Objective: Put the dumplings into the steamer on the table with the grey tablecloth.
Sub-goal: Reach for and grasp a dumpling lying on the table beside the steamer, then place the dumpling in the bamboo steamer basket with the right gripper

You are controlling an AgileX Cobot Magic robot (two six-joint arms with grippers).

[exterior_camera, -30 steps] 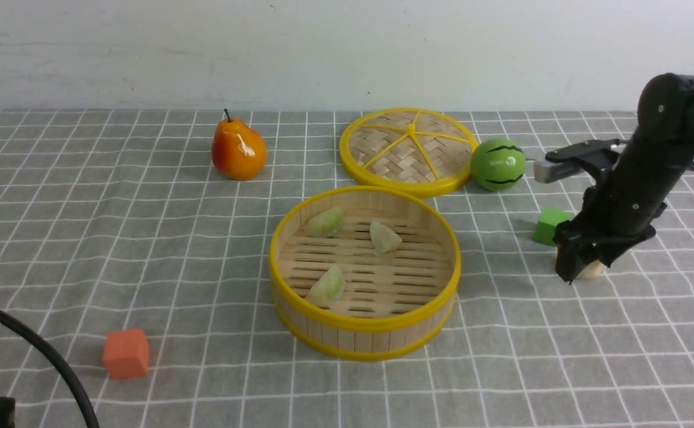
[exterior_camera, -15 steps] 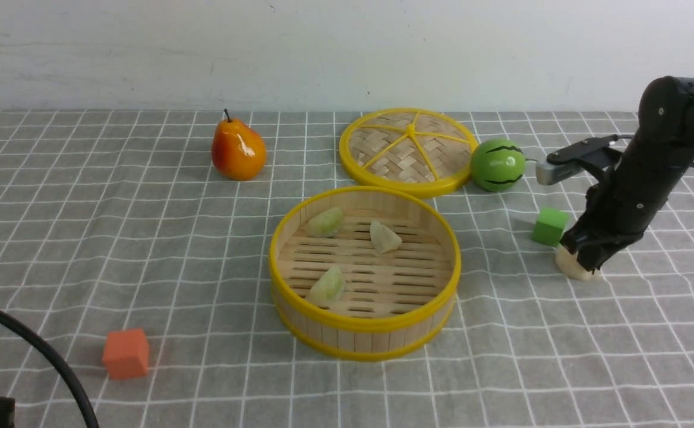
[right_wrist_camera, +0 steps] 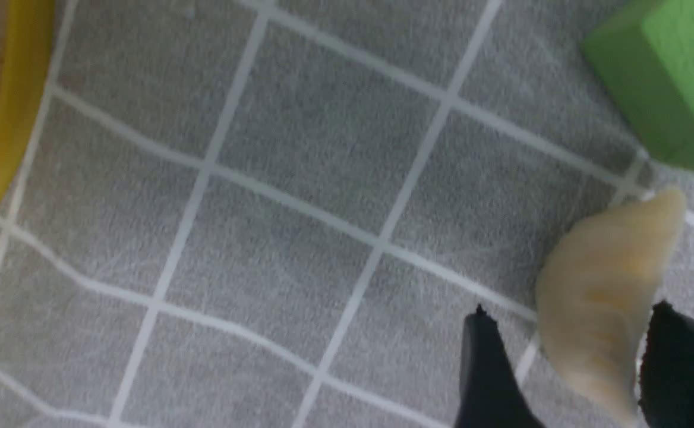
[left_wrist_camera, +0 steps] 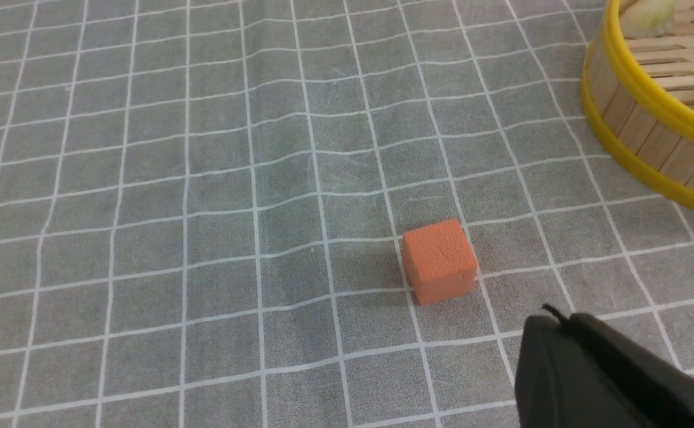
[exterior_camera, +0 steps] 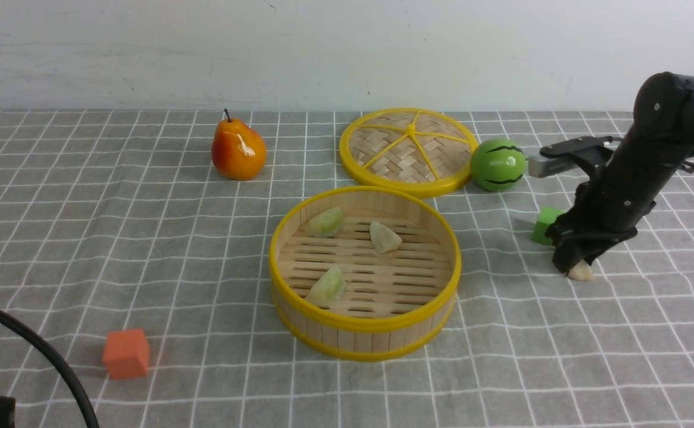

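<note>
1. The steamer (exterior_camera: 363,326) stands upright near the middle of the desk (exterior_camera: 620,368), on the grey tablecloth (exterior_camera: 115,238).
2. Three dumplings lie on its slatted floor. The far green dumpling (exterior_camera: 325,222) is at the back left, the inner cream dumpling (exterior_camera: 385,236) is near it on the right, and the near green dumpling (exterior_camera: 327,286) is by the front wall.
3. The fourth dumpling (exterior_camera: 580,272), cream-white, rests on the cloth to the right of the steamer, outside it and well apart from its wall. It lies near the green cube (exterior_camera: 544,224).
4. The right hand (exterior_camera: 568,264) points down over that dumpling with its fingers apart, one on each side. In the right wrist view one finger (right_wrist_camera: 680,362) meets the dumpling's edge, while the other finger (right_wrist_camera: 486,368) stands off with a strip of cloth showing between.
5. The left hand (left_wrist_camera: 608,374) is raised at the near left of the desk. Only a dark part of it shows, but its fingers are together. The orange cube (left_wrist_camera: 440,260) sits on the cloth near it.
6. The woven lid (exterior_camera: 409,150) lies flat behind the steamer. A striped green ball (exterior_camera: 498,164) is just beside its right edge, and a pear (exterior_camera: 238,150) is further left.
</note>
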